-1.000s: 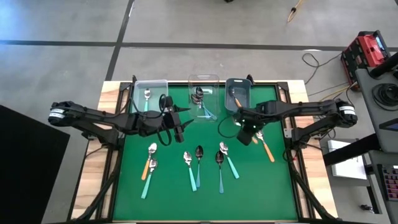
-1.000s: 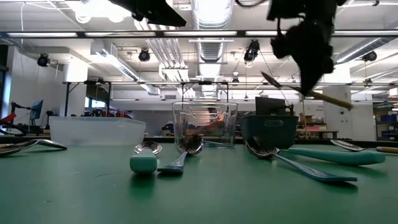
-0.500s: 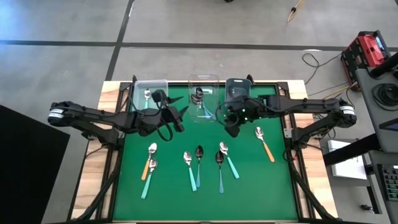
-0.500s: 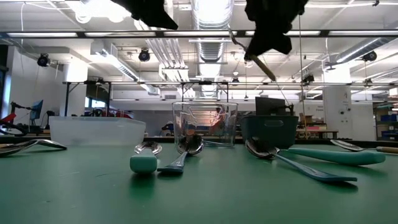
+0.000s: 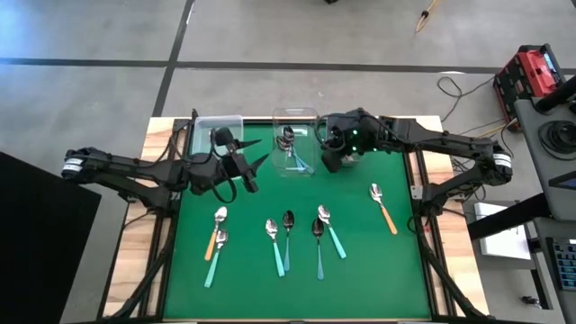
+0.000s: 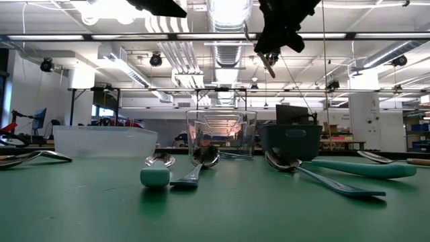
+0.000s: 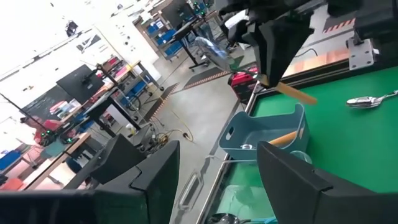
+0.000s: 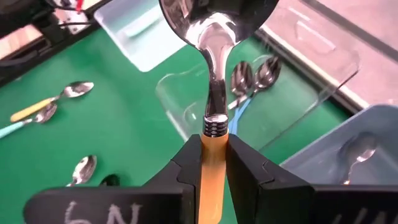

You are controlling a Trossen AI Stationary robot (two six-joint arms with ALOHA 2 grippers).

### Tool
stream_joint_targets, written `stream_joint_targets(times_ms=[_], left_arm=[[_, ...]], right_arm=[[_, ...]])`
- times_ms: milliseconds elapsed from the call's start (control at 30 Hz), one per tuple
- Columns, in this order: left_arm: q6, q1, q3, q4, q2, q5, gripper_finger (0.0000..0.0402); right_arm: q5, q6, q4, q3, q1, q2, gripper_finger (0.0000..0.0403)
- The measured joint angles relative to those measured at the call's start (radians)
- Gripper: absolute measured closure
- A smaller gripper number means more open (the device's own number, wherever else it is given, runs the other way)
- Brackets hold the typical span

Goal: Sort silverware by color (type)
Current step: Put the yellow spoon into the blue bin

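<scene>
My right gripper [image 5: 331,155] hangs high over the near end of the grey-blue bin [image 5: 346,124] and is shut on an orange-handled spoon [image 8: 213,93]. In the low view it is at the picture's top [image 6: 277,27]. My left gripper [image 5: 248,167] is open in the air near the clear bins, holding nothing. The left clear bin [image 5: 219,129] holds a mint spoon. In the middle clear bin [image 5: 295,135] lie blue-handled spoons. Several spoons lie flat on the green mat, among them an orange one [image 5: 384,208] and a mint one [image 5: 333,232]. My right gripper pinches the orange handle [image 8: 213,155] between its two fingers, just behind the metal collar where the handle joins the bowl's stem. The bowl [image 8: 217,12] sticks out past the fingertips. The handle's free end [image 7: 297,94] juts out behind them. The spoon is lifted clear.
The three bins stand in a row along the mat's far edge. The grey-blue bin [image 7: 267,134] holds another orange spoon. Loose spoons lie in the mat's near half [image 5: 288,238], with bare mat between them and the bins. My left arm reaches in from the table's left.
My right gripper has carried the orange spoon up from the mat's right-centre, toward the far edge and leftward, to above the grey-blue bin. The spoon has swung from slanting sideways to pointing more steeply. My left gripper has drawn back a little toward the table's left.
</scene>
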Motion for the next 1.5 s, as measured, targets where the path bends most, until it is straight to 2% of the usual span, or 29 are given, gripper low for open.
stream_joint_targets(times_ms=[333,867,1000,1100,1333,1500], left_arm=[[-0.023,0.0,-0.026,-0.052,-0.072,-0.007,0.0205],[-0.027,0.0,-0.031,-0.119,-0.086,-0.009,0.0205],[-0.035,0.0,-0.046,-0.153,-0.1,0.041,0.0205],[-0.022,0.0,-0.075,-0.146,-0.14,0.127,0.0205],[-0.025,0.0,-0.145,-0.093,-0.28,0.171,0.0205],[-0.002,0.0,-0.218,0.016,-0.391,0.186,0.0205]], right_arm=[[-0.001,-0.075,-0.029,0.192,-0.068,0.196,0.0361],[-0.002,-0.175,-0.111,0.46,-0.11,0.427,0.036],[-0.002,-0.192,-0.109,0.501,-0.11,0.46,0.036],[-0.002,-0.201,-0.11,0.524,-0.11,0.48,0.036],[-0.002,-0.211,-0.115,0.559,-0.114,0.508,0.036],[-0.002,-0.21,-0.108,0.565,-0.119,0.513,0.036]])
